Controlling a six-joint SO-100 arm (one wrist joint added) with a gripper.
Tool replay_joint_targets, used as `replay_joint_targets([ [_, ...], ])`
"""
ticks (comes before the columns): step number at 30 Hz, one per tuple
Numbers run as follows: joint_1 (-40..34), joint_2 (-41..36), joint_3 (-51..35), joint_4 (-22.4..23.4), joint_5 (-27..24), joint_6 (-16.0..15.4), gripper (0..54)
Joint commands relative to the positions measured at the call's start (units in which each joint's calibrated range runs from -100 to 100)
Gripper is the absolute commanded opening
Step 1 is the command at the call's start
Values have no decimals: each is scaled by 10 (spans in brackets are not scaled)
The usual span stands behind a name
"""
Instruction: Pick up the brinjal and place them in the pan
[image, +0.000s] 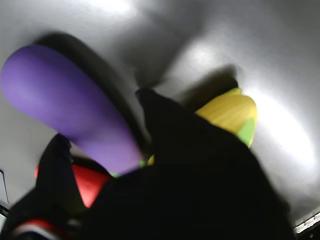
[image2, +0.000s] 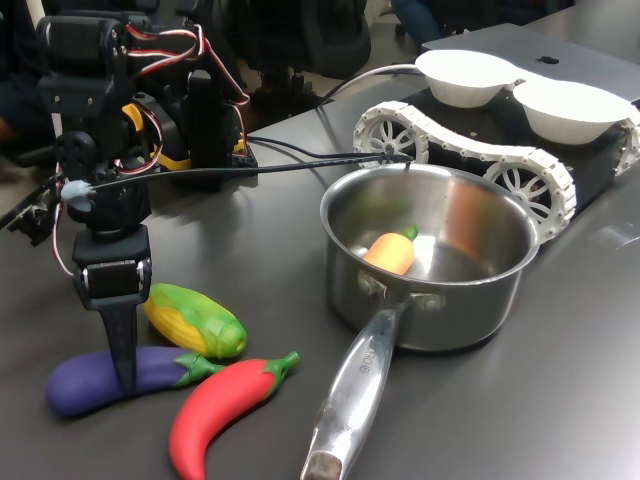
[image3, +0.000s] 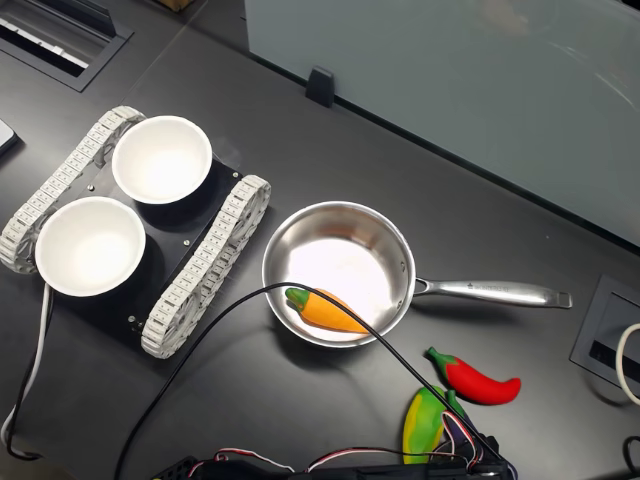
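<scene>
First exterior view is looking low across the table; second exterior view is looking straight down; both are sharing the pan; wrist view is sitting close, blurred.

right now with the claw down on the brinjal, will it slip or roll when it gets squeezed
Probably a bit slippery: the brinjal has a smooth, matte skin. Its rounded, curved body lies flat on the table, so a squeeze could roll it sideways toward the corn. It looks like a stiff toy.
</scene>
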Motion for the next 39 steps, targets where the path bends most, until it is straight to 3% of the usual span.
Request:
replay_joint_targets([
  [1, 9, -1, -37, 24, -6, 10, 223],
  [10, 12, 19, -60, 31, -8, 12, 189],
  [15, 11, 30, -61, 30, -7, 18, 218],
  [22, 9, 41, -66, 30, -5, 26, 100],
  [29, 10, 34, -60, 28, -2, 26, 21],
  [39, 22, 7, -46, 15, -14, 25, 1],
])
